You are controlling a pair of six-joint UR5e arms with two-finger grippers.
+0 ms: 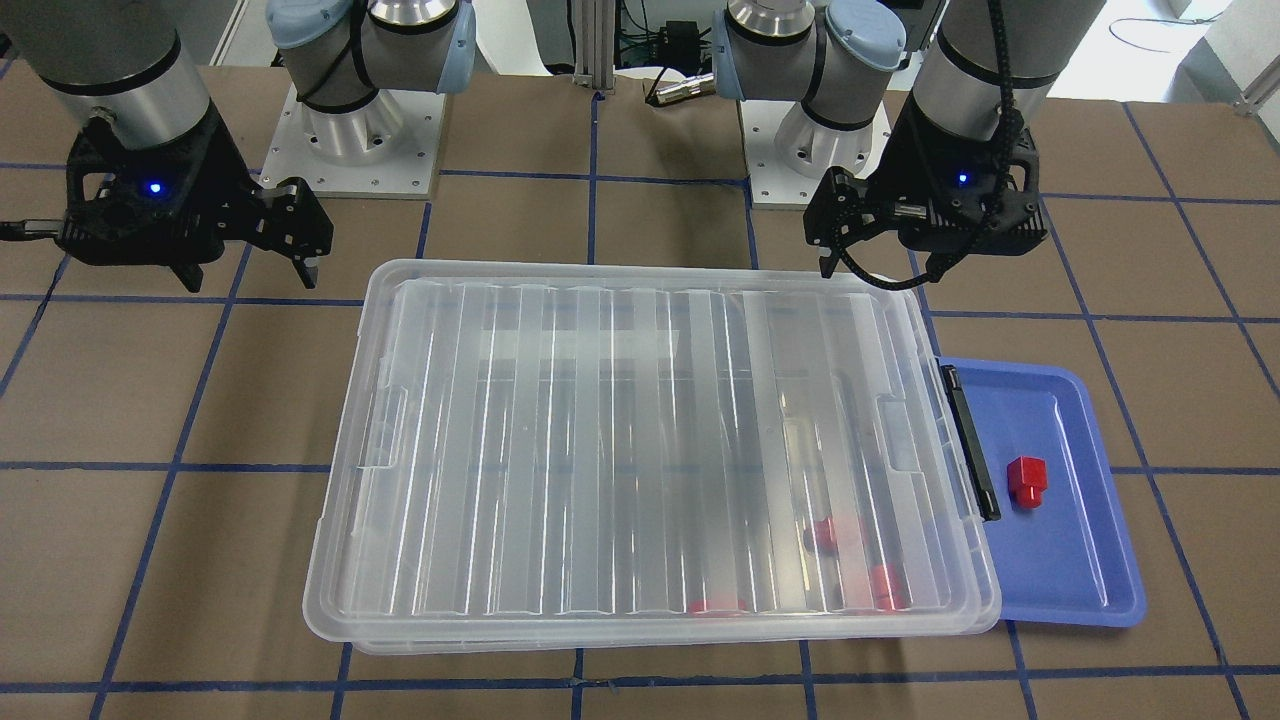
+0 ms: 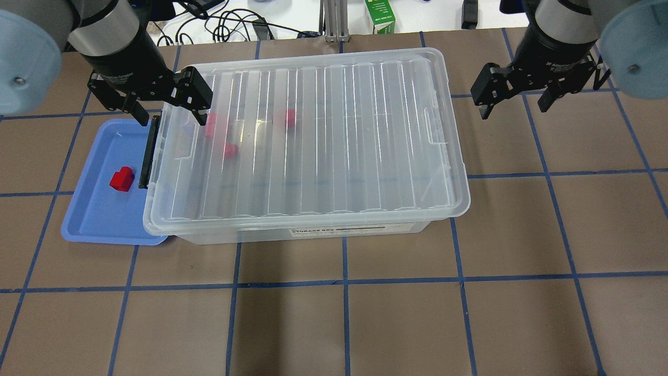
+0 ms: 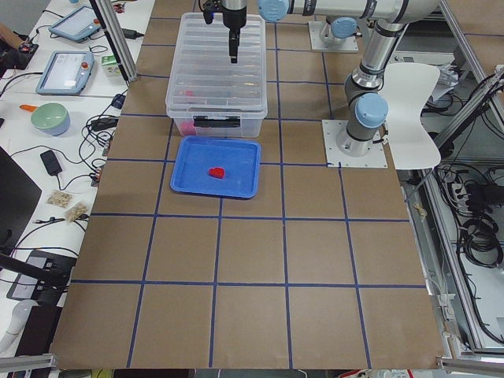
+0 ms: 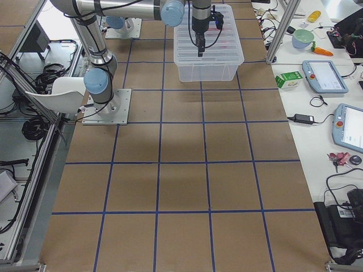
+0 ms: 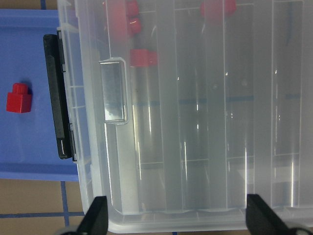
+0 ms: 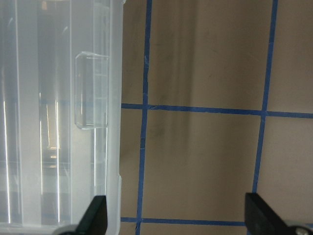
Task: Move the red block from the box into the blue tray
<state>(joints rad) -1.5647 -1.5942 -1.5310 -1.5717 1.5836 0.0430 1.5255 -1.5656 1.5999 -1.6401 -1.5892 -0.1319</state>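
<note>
The clear box (image 2: 313, 141) sits mid-table with its ribbed lid shut and its black latch (image 2: 147, 154) facing the blue tray (image 2: 99, 224). One red block (image 2: 121, 178) lies in the tray, also in the front view (image 1: 1025, 482) and the left wrist view (image 5: 18, 99). Three more red blocks (image 2: 230, 151) show blurred through the lid. My left gripper (image 2: 169, 107) is open and empty above the box's latch end. My right gripper (image 2: 514, 104) is open and empty over bare table past the box's other end.
The tray (image 1: 1070, 580) is partly tucked under the box's rim (image 1: 985, 600). A green carton (image 2: 381, 15) and cables lie past the far table edge. Side benches hold tablets (image 3: 71, 69) and a bowl (image 3: 49, 118). A white chair (image 3: 413, 94) stands by the arm bases.
</note>
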